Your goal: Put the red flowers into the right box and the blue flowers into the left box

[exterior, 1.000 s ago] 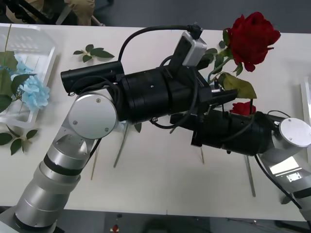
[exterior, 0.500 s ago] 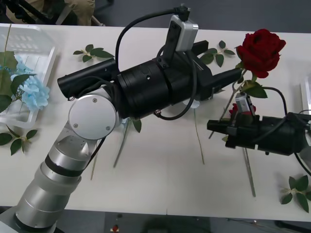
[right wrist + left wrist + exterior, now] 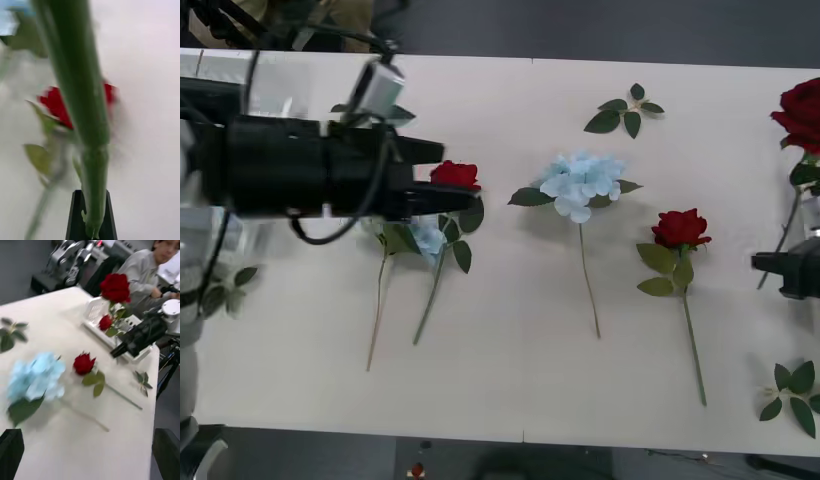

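Observation:
My right gripper point(image 3: 770, 265) is at the table's right edge, shut on the stem point(image 3: 88, 112) of a red flower point(image 3: 802, 110) held upright. In the left wrist view that red flower point(image 3: 115, 287) hangs above the right box point(image 3: 95, 311), where another red flower point(image 3: 106, 321) lies. My left gripper point(image 3: 455, 172) hovers open over the table's left part, above a red flower point(image 3: 455, 176) and a small blue flower point(image 3: 428, 238). A big blue flower point(image 3: 582, 183) and a red flower point(image 3: 680, 228) lie mid-table. The left box point(image 3: 275, 80) is mostly hidden behind my left arm.
Loose green leaf sprigs lie at the back point(image 3: 625, 112), at the front right corner point(image 3: 790, 390) and at the left edge point(image 3: 225, 285). A seated person point(image 3: 150, 273) is beyond the right box.
The left arm has swung back to the table's left side. The right gripper has carried the rose by its stem to the right edge.

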Controlling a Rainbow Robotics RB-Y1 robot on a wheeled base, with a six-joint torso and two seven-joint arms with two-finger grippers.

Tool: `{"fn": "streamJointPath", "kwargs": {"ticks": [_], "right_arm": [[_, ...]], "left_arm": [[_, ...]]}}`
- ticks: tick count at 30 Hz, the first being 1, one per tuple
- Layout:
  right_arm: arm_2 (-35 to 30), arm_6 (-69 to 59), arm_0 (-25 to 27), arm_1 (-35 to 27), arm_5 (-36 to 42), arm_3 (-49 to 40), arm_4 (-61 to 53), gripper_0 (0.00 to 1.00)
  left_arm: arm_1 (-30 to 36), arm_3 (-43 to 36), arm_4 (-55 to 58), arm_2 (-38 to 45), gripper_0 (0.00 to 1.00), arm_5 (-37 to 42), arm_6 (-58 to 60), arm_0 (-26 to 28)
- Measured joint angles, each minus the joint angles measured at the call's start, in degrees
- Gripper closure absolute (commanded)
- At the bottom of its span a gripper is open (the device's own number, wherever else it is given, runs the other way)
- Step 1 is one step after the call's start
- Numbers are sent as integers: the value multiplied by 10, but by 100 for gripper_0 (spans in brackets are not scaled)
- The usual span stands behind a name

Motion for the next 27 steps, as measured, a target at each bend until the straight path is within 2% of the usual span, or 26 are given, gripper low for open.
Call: {"fn": "streamJointPath", "kwargs": {"ticks": [3,6,10,18,21,27], "right_arm": [[-32,-55,0,-24,20,35,22,100],[-60,-79,0,-49,31,57,70,100],[-112,-144,0,-81,80,70,153,100],[-252,-243,0,-97,181,75,333,100],[-258,-292,0,-99,184,75,370,100],[-214,-351,1,-100,161,75,435,100]], "left_arm": [[2,0,-3,81,0,89,40,0],[20,0,-35,111,0,138,76,0],[40,18,-99,103,0,166,145,0],[47,83,-227,59,0,207,147,0],[47,119,-251,58,0,208,147,0],[47,198,-275,58,0,175,147,0]]}}
